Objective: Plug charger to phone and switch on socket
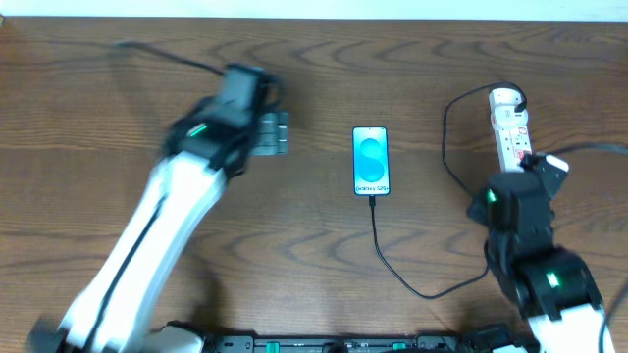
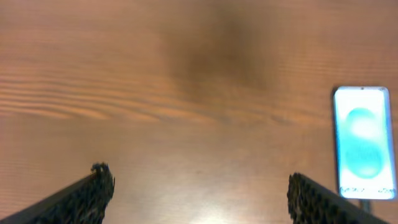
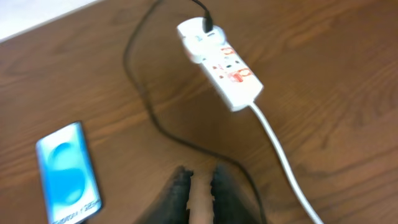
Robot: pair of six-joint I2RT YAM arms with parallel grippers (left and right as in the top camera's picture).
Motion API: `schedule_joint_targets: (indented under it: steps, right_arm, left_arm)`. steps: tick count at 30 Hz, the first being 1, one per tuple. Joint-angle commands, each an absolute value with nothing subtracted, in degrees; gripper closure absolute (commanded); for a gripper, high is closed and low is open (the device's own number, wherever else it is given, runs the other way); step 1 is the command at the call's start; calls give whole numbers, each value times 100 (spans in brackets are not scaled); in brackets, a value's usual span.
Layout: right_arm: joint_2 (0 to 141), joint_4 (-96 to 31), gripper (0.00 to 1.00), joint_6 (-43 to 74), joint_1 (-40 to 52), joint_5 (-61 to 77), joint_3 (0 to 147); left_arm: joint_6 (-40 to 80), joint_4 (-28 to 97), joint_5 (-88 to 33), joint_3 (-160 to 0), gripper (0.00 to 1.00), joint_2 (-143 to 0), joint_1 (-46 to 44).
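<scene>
- Two pincers, both empty: left pincer (image 2: 199,177) spread wide, left of phone (image 1: 371,161); right pincer (image 3: 200,183) closed, at socket's (image 1: 509,123) near end.
- Phone mid surface (image 1: 314,59), charger (image 1: 377,230) meeting its near end.
- Socket far right.

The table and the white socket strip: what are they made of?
The table looks like wood or a wood-print laminate: brown grain lines run across it, with a soft sheen. The socket is most likely moulded plastic: smooth, even white, with rounded edges.
</scene>
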State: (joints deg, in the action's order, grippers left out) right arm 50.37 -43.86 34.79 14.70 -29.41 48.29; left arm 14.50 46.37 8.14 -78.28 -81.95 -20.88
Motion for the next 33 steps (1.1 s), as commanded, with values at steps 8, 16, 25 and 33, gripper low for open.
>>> schedule_joint_targets:
  steps: [8,16,25,33]
  right_arm:
    - [8073,-4250,99,4016,-980,-1264,6464]
    - [10634,-5343,99,3315,-1809,-421,9109]
    - [12103,-5498,99,3273,-1876,-196,10206]
    - [12390,-4960,99,3273,-1881,-198,10206]
  left_arm:
    - [1356,5813,1164,-7900,8,-4357,-1898]
    - [1356,6104,1164,-7900,8,-2668,-1898]
    - [1356,7041,1164,-7900,8,-1887,-1487]
    - [1356,9336,1164,-7900,8,-1653,-360]
